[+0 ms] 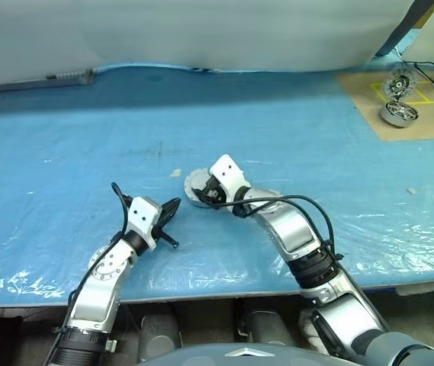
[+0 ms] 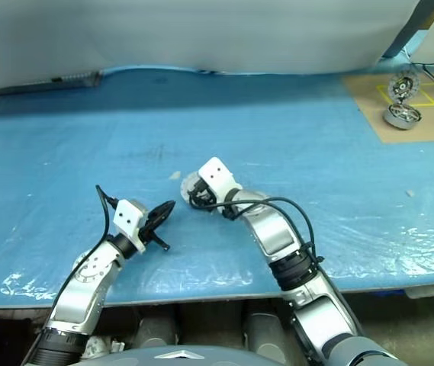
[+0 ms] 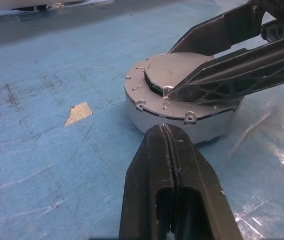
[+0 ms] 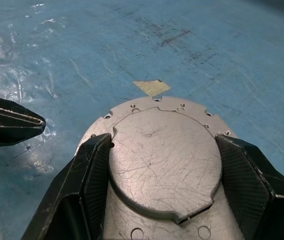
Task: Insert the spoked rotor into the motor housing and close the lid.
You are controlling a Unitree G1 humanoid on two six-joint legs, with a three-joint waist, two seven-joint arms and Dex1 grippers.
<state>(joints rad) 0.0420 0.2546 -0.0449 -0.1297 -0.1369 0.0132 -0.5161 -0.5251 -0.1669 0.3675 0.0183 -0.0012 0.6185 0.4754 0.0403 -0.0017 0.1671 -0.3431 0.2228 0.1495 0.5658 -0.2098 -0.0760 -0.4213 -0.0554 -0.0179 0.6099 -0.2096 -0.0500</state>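
Even, fairly bright light falls from overhead on the blue worktop, and shadows under the arms are short and soft. Crinkled plastic along the near edge throws small white glints. In the left wrist view the shut left pincer looms dark and slightly soft, perhaps out of focus. The lid shows crisp scratches under mild sheen, while far corners dim.

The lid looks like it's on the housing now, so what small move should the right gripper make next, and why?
Probably open the right gripper a little and lift it away. The lid lies flat on the motor housing, its rim lined up all round, and the right gripper's fingers sit at either side of its raised centre. The shut left gripper waits just beside the housing.
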